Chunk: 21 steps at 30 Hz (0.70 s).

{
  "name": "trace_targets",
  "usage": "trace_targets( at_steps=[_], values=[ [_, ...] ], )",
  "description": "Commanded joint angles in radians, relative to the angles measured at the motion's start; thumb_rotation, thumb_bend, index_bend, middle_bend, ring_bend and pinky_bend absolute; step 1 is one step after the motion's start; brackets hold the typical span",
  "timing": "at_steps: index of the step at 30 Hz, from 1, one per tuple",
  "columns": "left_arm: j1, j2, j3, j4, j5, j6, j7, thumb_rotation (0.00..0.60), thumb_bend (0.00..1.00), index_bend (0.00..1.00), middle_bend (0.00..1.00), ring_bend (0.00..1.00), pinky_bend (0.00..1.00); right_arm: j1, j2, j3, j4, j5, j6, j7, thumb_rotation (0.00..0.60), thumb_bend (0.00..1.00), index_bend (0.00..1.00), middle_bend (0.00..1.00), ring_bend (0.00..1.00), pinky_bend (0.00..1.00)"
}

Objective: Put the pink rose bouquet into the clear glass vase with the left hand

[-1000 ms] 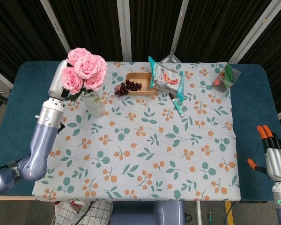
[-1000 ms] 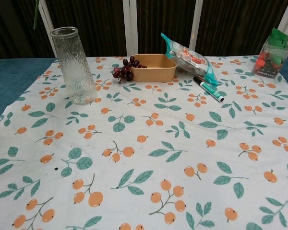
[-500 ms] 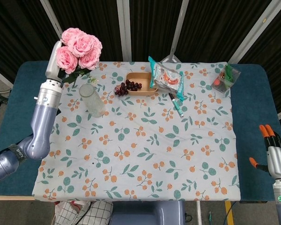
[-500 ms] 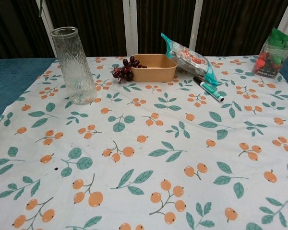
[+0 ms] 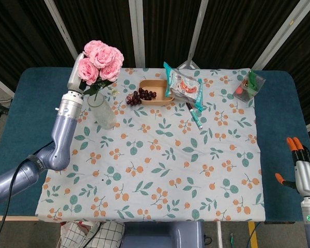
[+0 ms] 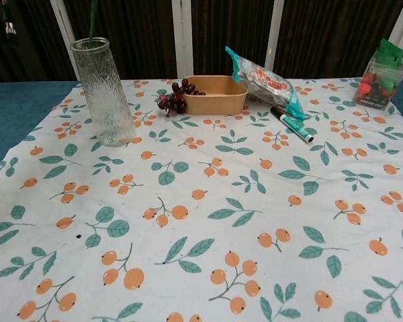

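Observation:
The pink rose bouquet point(image 5: 99, 61) hangs upright in the air, gripped by my left hand point(image 5: 75, 77) at its left side. Its green stem point(image 6: 93, 19) points down just above the mouth of the clear glass vase point(image 6: 106, 94), which stands upright on the left part of the cloth. In the head view the stem runs from the blooms to the rim of the vase point(image 5: 103, 111); whether its tip is inside, I cannot tell. My right hand point(image 5: 302, 168) hangs off the table's right edge with its fingers apart and holds nothing.
A tan tray point(image 6: 215, 94) with dark grapes point(image 6: 174, 96) at its left end sits behind the middle. A snack bag point(image 6: 265, 80) and a marker point(image 6: 292, 123) lie right of it. A clear box point(image 6: 383, 75) of small items stands at the far right.
My left hand has carried the bouquet to the right, from behind and left of the vase to over its mouth. The stem now shows in the chest view. The right hand is still.

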Motion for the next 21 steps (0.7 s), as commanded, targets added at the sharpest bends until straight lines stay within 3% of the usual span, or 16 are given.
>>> trace_targets(
  at_steps=[1, 9, 15, 21],
  values=[
    [-0.011, -0.026, 0.013, 0.035, 0.01, 0.002, -0.044, 0.6, 0.46, 0.55, 0.47, 0.39, 0.4, -0.002, 0.001, -0.001, 0.001, -0.002, 0.003, 0.005, 0.6, 0.24, 0.0, 0.02, 0.06, 0.15],
    [-0.014, -0.052, 0.058, 0.088, 0.05, -0.011, -0.122, 0.6, 0.45, 0.54, 0.41, 0.31, 0.37, -0.006, 0.007, -0.001, -0.002, -0.011, 0.014, 0.015, 0.6, 0.24, 0.0, 0.02, 0.06, 0.15],
    [0.019, -0.008, 0.113, 0.074, 0.082, -0.056, -0.153, 0.6, 0.42, 0.53, 0.35, 0.26, 0.34, -0.01, 0.011, -0.003, -0.013, -0.012, 0.02, 0.007, 0.6, 0.24, 0.0, 0.02, 0.06, 0.15],
    [0.058, 0.068, 0.159, 0.023, 0.096, -0.13, -0.181, 0.6, 0.33, 0.42, 0.24, 0.09, 0.21, -0.018, 0.016, -0.002, -0.035, -0.015, 0.041, -0.004, 0.6, 0.24, 0.0, 0.02, 0.06, 0.15]
  ],
)
